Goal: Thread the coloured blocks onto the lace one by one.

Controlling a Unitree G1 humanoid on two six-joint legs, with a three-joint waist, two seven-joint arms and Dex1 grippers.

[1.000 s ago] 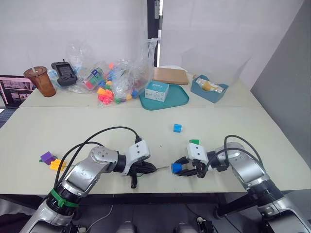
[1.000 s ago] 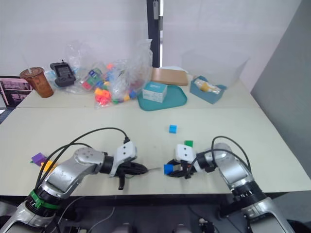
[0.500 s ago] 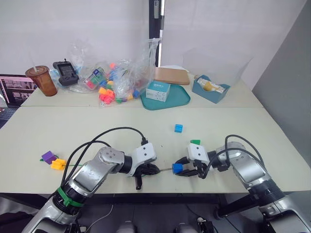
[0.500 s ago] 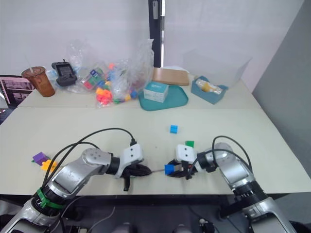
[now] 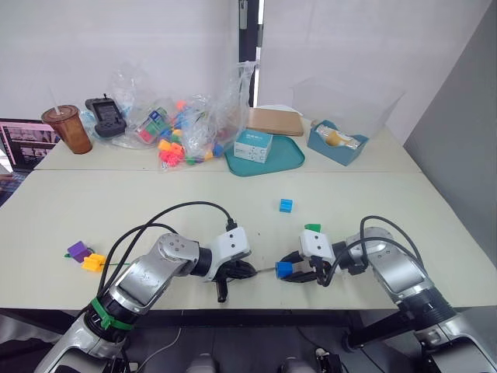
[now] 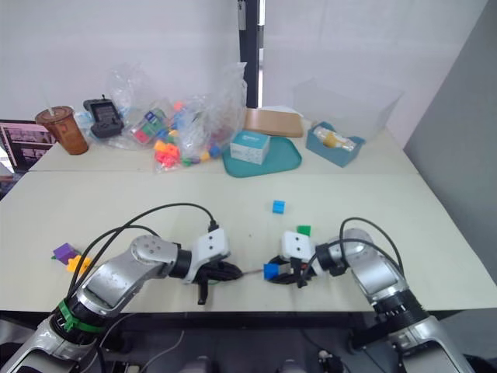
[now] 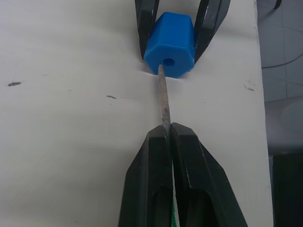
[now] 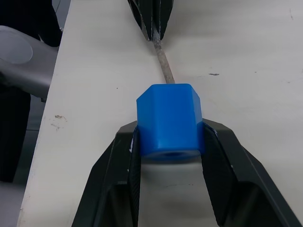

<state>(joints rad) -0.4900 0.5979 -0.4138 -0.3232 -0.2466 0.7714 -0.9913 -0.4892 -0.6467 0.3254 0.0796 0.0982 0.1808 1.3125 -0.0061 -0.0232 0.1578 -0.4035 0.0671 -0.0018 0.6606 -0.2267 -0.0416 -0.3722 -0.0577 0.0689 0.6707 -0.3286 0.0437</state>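
My right gripper (image 8: 170, 128) is shut on the dark blue block (image 5: 283, 269), holding it low over the table near the front edge, with its hole (image 7: 168, 61) facing left. My left gripper (image 7: 169, 127) is shut on the lace's grey tip (image 7: 164, 101), whose end touches the block's face just beside the hole. The green block (image 5: 311, 228) lies right behind my right gripper, and the light blue one (image 5: 285, 205) farther back. At the far left the purple block (image 5: 77, 251) and the orange-yellow block (image 5: 93, 263) sit together, with the green cord trailing from them.
Along the back stand a heap of toy pieces in clear bags (image 5: 178, 128), a brown cup (image 5: 70, 128), a teal tray (image 5: 264, 159) with a small box, and a blue bin (image 5: 335, 141). The table's front edge runs just under both grippers.
My left gripper has moved right with the lace tip until it reached the dark blue block. The right gripper has held still.
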